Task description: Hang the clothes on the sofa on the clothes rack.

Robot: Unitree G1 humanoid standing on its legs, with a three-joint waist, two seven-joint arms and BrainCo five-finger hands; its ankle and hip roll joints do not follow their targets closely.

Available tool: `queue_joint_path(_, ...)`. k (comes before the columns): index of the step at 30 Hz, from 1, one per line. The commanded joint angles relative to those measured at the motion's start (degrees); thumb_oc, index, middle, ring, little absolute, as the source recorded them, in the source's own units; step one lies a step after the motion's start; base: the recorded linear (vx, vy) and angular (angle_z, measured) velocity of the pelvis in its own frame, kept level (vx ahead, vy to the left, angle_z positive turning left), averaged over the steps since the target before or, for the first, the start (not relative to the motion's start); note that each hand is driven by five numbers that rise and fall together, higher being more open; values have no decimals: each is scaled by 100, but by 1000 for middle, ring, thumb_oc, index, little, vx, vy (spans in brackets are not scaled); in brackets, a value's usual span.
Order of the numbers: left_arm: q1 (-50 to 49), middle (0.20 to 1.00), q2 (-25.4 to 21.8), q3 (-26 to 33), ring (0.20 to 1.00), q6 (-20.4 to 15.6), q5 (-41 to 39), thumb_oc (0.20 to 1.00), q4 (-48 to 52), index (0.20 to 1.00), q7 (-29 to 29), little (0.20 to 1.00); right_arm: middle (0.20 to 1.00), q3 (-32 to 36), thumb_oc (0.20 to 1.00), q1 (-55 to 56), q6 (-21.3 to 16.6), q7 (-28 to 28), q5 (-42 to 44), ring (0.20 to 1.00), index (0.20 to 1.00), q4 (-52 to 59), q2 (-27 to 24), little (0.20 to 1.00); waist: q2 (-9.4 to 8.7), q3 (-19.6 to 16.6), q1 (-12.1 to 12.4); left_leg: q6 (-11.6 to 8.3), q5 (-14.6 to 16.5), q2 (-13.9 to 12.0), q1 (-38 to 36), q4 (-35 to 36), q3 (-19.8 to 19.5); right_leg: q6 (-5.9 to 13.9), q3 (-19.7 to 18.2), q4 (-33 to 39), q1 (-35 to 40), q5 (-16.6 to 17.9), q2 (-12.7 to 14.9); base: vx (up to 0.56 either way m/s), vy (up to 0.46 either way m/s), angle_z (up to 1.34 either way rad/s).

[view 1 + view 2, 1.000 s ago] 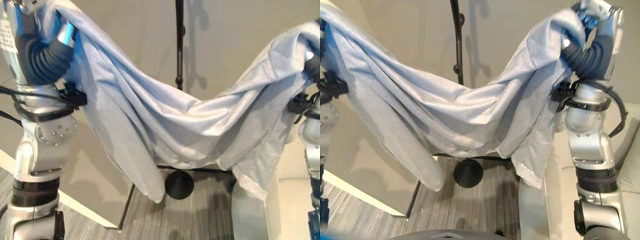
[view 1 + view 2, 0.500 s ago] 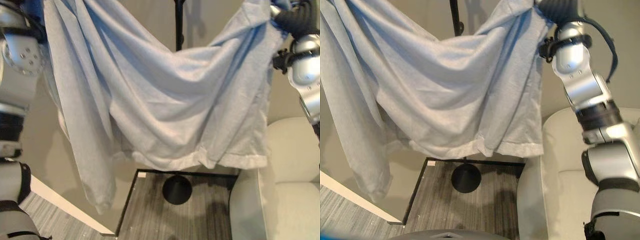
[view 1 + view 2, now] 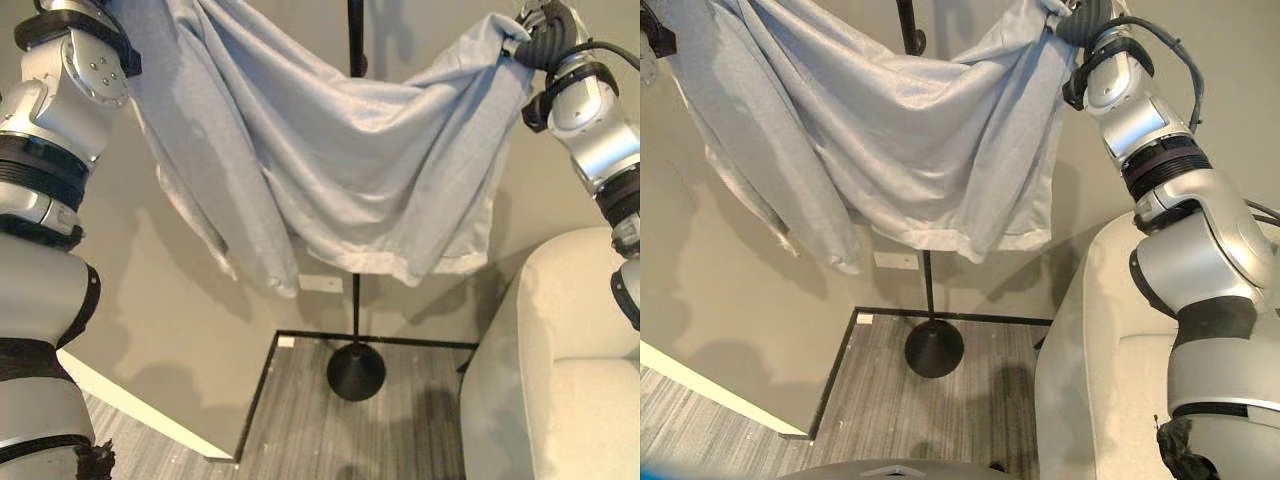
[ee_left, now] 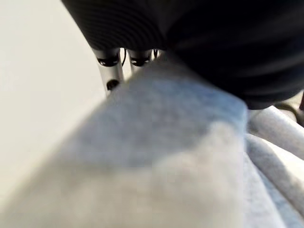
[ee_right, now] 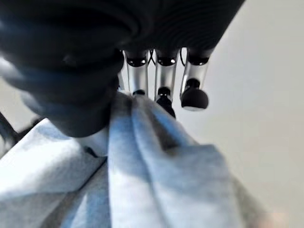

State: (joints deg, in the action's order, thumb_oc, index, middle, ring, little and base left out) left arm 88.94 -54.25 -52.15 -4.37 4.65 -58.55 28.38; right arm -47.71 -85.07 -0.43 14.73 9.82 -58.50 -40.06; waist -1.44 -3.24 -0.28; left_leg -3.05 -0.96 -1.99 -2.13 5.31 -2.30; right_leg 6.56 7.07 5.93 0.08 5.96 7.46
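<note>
The shirt (image 3: 340,170) hangs stretched between both raised hands, sagging in front of the rack (image 3: 354,300) pole — sofa (image 3: 560,370) at 4 o'clock. The right hand (image 5: 161,76) pinches a bunched fold at 1 o'clock. The left hand (image 4: 118,61) has cloth over it — grip unclear.

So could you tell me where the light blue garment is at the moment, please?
The light blue garment hangs stretched between the raised left hand and right hand, sagging in front of the black clothes rack pole, left of the sofa.
</note>
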Motion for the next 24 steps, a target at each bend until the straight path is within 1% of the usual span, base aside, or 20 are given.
queue_joint_path(1, 1026, 200, -75, -185, 200, 67, -220, 200, -465, 200, 32, 200, 200, -129, 200, -972, -36, 183, -119, 200, 200, -548, -129, 200, -122, 192, 185, -211, 256, -203, -122, -31, 331, 676, 91, -93, 24, -64, 450, -29, 62, 3)
queue_joint_path(4, 1047, 200, 2, -184, 200, 62, -200, 200, -501, 200, 14, 200, 200, -128, 200, -932, -23, 168, -198, 200, 200, -548, -137, 200, -138, 234, 202, -165, 268, -141, -76, -31, 321, 718, 89, -93, -20, -12, 502, 2, 60, 2)
queue_joint_path(7, 1052, 200, 16, -208, 200, 58, -218, 200, -538, 200, 11, 200, 200, -91, 200, -888, -37, 189, -192, 200, 200, -508, -187, 200, -132, 312, 219, -74, 313, -37, -78, -31, 304, 779, 78, -132, -46, 81, 622, 10, 95, 0)
queue_joint_path(8, 1078, 200, 8, -225, 200, 68, -221, 200, -512, 200, 2, 200, 200, -92, 200, -899, -27, 193, -202, 200, 200, -467, -220, 200, -115, 369, 232, -22, 348, 1, -81, -59, 277, 801, 28, -298, -123, 87, 690, -8, 154, 0)
queue_joint_path(9, 1060, 200, -30, -194, 200, 74, -226, 200, -446, 200, -12, 200, 200, -72, 200, -886, -21, 190, -209, 200, 200, -413, -283, 200, -77, 457, 233, 73, 418, 75, -133, -107, 231, 805, -69, -745, -300, 159, 814, 5, 179, -5)
queue_joint_path(10, 1033, 200, -20, -165, 200, 77, -222, 200, -418, 200, -29, 200, 200, -71, 200, -905, -17, 187, -193, 200, 200, -396, -314, 200, -65, 512, 234, 130, 461, 132, -161, -161, 211, 835, -178, -1039, -438, 282, 874, 1, 272, -3)
queue_joint_path(11, 1076, 200, -48, -204, 200, 74, -277, 200, -485, 200, -59, 200, 200, -123, 200, -1016, -36, 204, -120, 200, 200, -376, -358, 200, 26, 762, 150, 254, 498, 217, -158, -322, 129, 780, -474, -1860, -852, 804, 908, -7, 185, -8)
queue_joint_path(12, 1084, 200, -52, -204, 200, 73, -279, 200, -487, 200, -60, 200, 200, -128, 200, -1026, -36, 203, -117, 200, 200, -378, -358, 200, 24, 766, 156, 254, 506, 218, -148, -336, 136, 779, -488, -1890, -876, 792, 908, 59, 182, 10)
queue_joint_path(13, 1146, 200, -122, -235, 200, 67, -284, 200, -454, 200, -88, 200, 200, -151, 200, -1103, -58, 222, -43, 200, 200, -425, -438, 200, 81, 816, 146, 269, 572, 196, -133, -409, 119, 708, -422, -1962, -1019, 524, 871, 209, 21, 3)
queue_joint_path(14, 1230, 200, -105, -333, 200, 73, -252, 200, -501, 200, -126, 200, 200, -174, 200, -1155, -51, 216, -16, 200, 200, -406, -469, 200, 83, 795, 125, 244, 629, 177, -232, -331, 114, 637, -222, -1477, -1035, 289, 741, 359, -45, -3)
queue_joint_path(15, 1402, 200, -101, -441, 200, 92, -248, 200, -574, 200, -109, 200, 200, -182, 200, -1193, -78, 273, 79, 200, 200, -386, -513, 200, 38, 841, 73, 222, 714, 198, -374, -287, 77, 698, 16, -782, -1298, 395, 609, 386, -133, -39)
queue_joint_path(16, 1443, 200, -204, -453, 200, 95, -250, 200, -577, 200, -107, 200, 200, -162, 200, -1189, -72, 290, 93, 200, 200, -338, -582, 200, 47, 866, 32, 195, 789, 142, -467, -287, 51, 741, 180, -410, -1365, 489, 475, 502, -259, -24)
queue_joint_path(17, 1410, 200, -475, -404, 200, 92, -184, 200, -425, 200, -115, 200, 200, -276, 200, -1219, -54, 253, 63, 200, 200, -253, -867, 200, -56, 832, -7, 116, 948, 57, -771, -242, 47, 808, 371, -93, -1481, 474, 252, 578, -326, -8)
queue_joint_path(18, 1297, 200, -526, -278, 200, 106, -226, 200, -319, 200, -75, 200, 200, -279, 200, -1221, -10, 205, 124, 200, 200, -229, -928, 200, -139, 683, -38, 55, 1009, -46, -939, -142, 16, 725, 267, -93, -1344, 536, 157, 684, -428, 21)
queue_joint_path(19, 1168, 200, -493, -182, 200, 91, -250, 200, -220, 200, -76, 200, 200, -313, 200, -1201, 1, 164, 165, 200, 200, -189, -998, 200, -147, 550, -107, -43, 994, -267, -1008, -124, -45, 646, 168, -93, -1252, 565, 65, 535, -350, 66)
queue_joint_path(20, 1100, 200, -464, -162, 200, 93, -255, 200, -246, 200, -87, 200, 200, -354, 200, -1202, 0, 151, 155, 200, 200, -178, -1028, 200, -127, 473, -139, -94, 980, -365, -1031, -122, -76, 599, 161, -93, -1206, 529, 10, 482, -358, 96)
queue_joint_path(21, 978, 200, -409, -82, 200, 84, -313, 200, -230, 200, -64, 200, 200, -417, 200, -1219, -19, 162, 138, 200, 200, -117, -1065, 200, -76, 372, -207, -198, 867, -538, -1032, -181, -138, 492, 154, -106, -1121, 412, -118, 422, -336, 106)
queue_joint_path(22, 875, 200, -391, 13, 200, 74, -341, 200, -176, 200, -60, 200, 200, -419, 200, -1190, -38, 164, 158, 200, 200, -29, -1082, 200, -10, 309, -245, -323, 574, -700, -973, -380, -216, 376, 162, -133, -1010, 245, -267, 375, -319, 60)
queue_joint_path(23, 835, 200, -399, 50, 200, 82, -336, 200, -144, 200, -65, 200, 200, -418, 200, -1159, -54, 167, 146, 200, 200, 27, -1094, 200, 16, 297, -254, -374, 407, -760, -934, -524, -243, 324, 186, -137, -944, 174, -328, 329, -318, 0)
queue_joint_path(24, 752, 200, -437, 99, 200, 83, -360, 200, -102, 200, -95, 200, 200, -405, 200, -1062, -56, 145, 105, 200, 200, 64, -1114, 200, 18, 284, -256, -476, 8, -880, -807, -997, -273, 201, 226, -140, -755, 6, -442, 266, -317, -36)
